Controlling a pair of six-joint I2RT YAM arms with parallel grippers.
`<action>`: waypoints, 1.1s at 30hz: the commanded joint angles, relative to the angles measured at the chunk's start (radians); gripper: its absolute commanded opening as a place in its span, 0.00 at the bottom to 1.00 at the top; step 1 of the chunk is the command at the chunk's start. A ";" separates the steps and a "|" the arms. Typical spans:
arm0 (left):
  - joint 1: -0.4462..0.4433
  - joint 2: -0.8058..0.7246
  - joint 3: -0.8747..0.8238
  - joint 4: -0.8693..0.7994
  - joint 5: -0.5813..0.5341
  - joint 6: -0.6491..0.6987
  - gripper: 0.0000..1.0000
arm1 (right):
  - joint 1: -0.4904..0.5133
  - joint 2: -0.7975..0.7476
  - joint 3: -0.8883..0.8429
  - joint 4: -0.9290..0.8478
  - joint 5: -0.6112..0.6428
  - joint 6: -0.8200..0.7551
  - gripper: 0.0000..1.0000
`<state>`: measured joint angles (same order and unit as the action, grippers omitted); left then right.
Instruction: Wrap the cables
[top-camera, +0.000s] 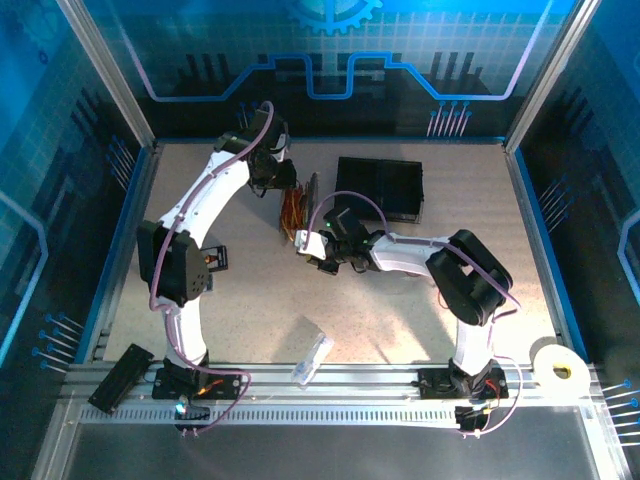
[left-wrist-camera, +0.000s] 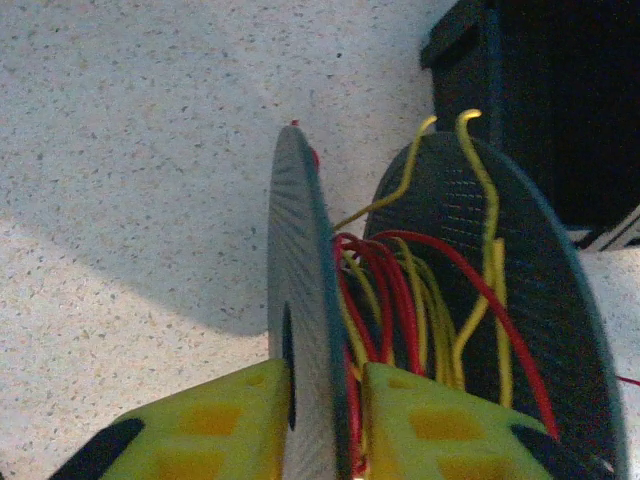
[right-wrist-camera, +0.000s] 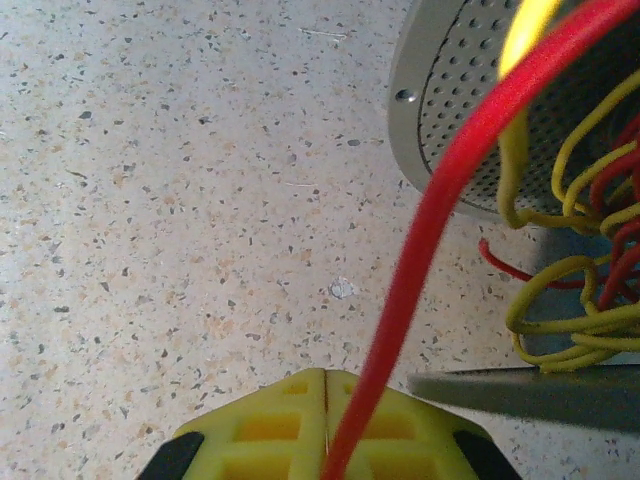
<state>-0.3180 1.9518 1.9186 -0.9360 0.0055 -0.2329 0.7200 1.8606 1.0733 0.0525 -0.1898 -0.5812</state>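
Observation:
The black round spool (top-camera: 311, 203) stands on edge mid-table. My left gripper (left-wrist-camera: 325, 405) is opening around its near flange (left-wrist-camera: 298, 300), one yellow finger on each side of the disc. Red and yellow cables (left-wrist-camera: 420, 310) curl loosely between the two flanges, and several ends poke past the far flange (left-wrist-camera: 545, 300). In the top view the cables (top-camera: 292, 215) hang between the flanges. My right gripper (right-wrist-camera: 326, 400) is shut just in front of the spool, with a taut red cable (right-wrist-camera: 440, 200) running from its closed fingers up to the perforated flange (right-wrist-camera: 450, 110). A tangle of cables (right-wrist-camera: 580, 290) lies beneath.
A black box (top-camera: 380, 188) sits just right of the spool. A clear plastic bag (top-camera: 312, 358) lies near the front rail, a white tape roll (top-camera: 558, 370) at the front right, and a black flat piece (top-camera: 120, 377) at the front left.

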 joint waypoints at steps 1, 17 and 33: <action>-0.009 0.000 0.031 -0.002 0.041 0.007 0.30 | 0.016 -0.041 0.000 -0.023 0.003 0.000 0.00; -0.026 -0.019 0.031 -0.038 0.004 0.030 0.99 | 0.027 -0.104 -0.038 0.017 0.069 -0.034 0.00; -0.028 -0.001 0.022 -0.056 0.027 0.064 0.78 | 0.024 -0.101 -0.015 -0.003 0.092 -0.034 0.00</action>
<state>-0.3378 1.9518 1.9236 -0.9424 0.0158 -0.1932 0.7341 1.7798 1.0462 0.0483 -0.1040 -0.6037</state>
